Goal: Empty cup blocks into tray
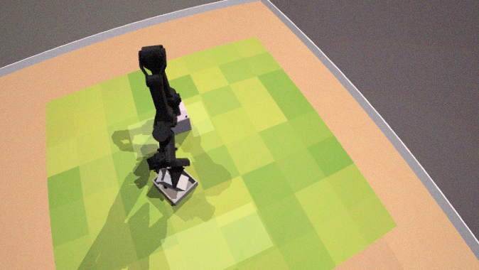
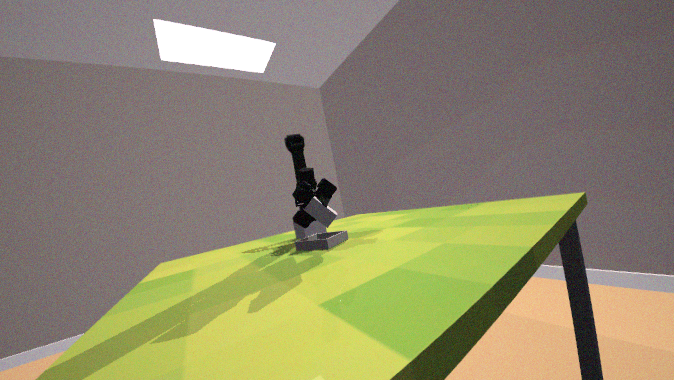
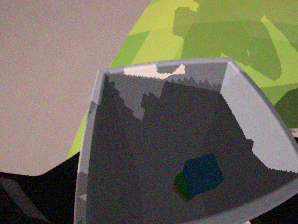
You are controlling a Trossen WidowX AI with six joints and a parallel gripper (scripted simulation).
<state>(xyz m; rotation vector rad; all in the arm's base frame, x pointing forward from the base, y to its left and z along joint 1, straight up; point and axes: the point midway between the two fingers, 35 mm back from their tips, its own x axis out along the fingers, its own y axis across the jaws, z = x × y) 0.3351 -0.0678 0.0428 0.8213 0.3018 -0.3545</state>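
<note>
Tipping the grey square cup (image 1: 182,182) (image 2: 320,212) (image 3: 165,130), the gripper (image 1: 173,174) (image 2: 315,204) is pinching it above the shallow tray (image 1: 175,203) (image 2: 311,245) (presumably for pouring).

Table (image 1: 254,149) (image 2: 380,265) patchwork of greens and yellow-green; cup (image 1: 182,182) (image 2: 320,211) (image 3: 260,120) grey; tray (image 1: 185,195) (image 2: 312,244) grey; blocks (image 3: 203,174) blue, green

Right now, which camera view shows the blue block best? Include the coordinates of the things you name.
The wrist view: it looks straight into the cup (image 1: 183,182) (image 2: 320,212) (image 3: 150,175), where the blue block (image 3: 203,174) lies against a green one (image 3: 183,187). The top and exterior views show the tilted cup, but no blue block.
</note>
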